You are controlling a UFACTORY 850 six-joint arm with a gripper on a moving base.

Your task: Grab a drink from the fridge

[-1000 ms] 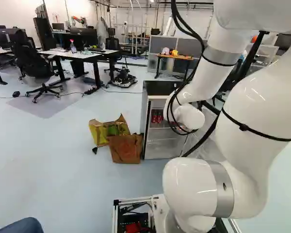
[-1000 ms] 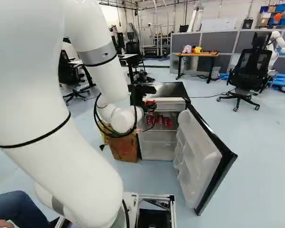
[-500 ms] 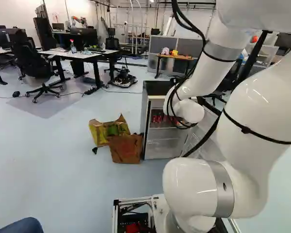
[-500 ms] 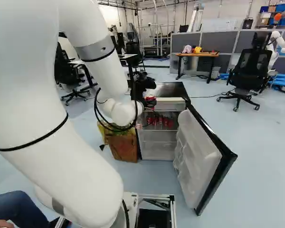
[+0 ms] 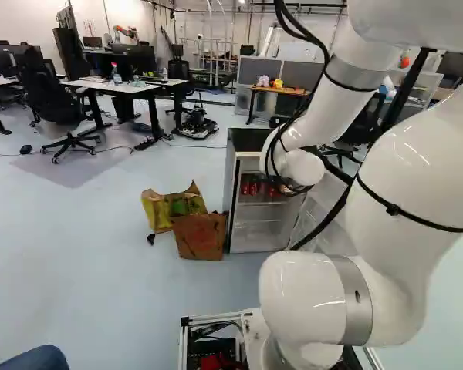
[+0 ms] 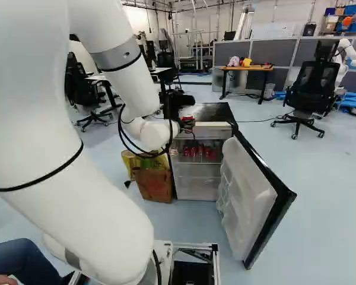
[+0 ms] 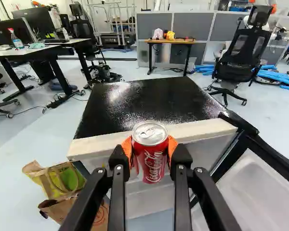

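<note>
- While the arm [image 6: 127, 77] reaches out over the open fridge [image 6: 210, 111], its gripper [image 6: 186, 122] has a red can [image 7: 151, 163] pinched between both fingers.
- The orange pads [image 7: 126, 150] press on the can from two sides, so the fingers stand apart by just the can's width.
- The can is roughly upright, its silver lid facing up and its lower part reaching down past the pads; in the wrist view it overlaps the pale front edge of the fridge's black top.
- More red cans [image 6: 200, 152] stand in a row on a shelf inside the fridge, below the gripper.
- The fridge door [image 6: 246, 199] is swung wide open, towards the right of the right base view.
- A yellow and green bag [image 5: 158, 210] and a brown paper bag [image 5: 199, 237] sit on the floor beside the fridge, on the side away from the door.
- Beyond the fridge are a wooden-topped table [image 7: 188, 42] and a black office chair [image 7: 240, 55].
</note>
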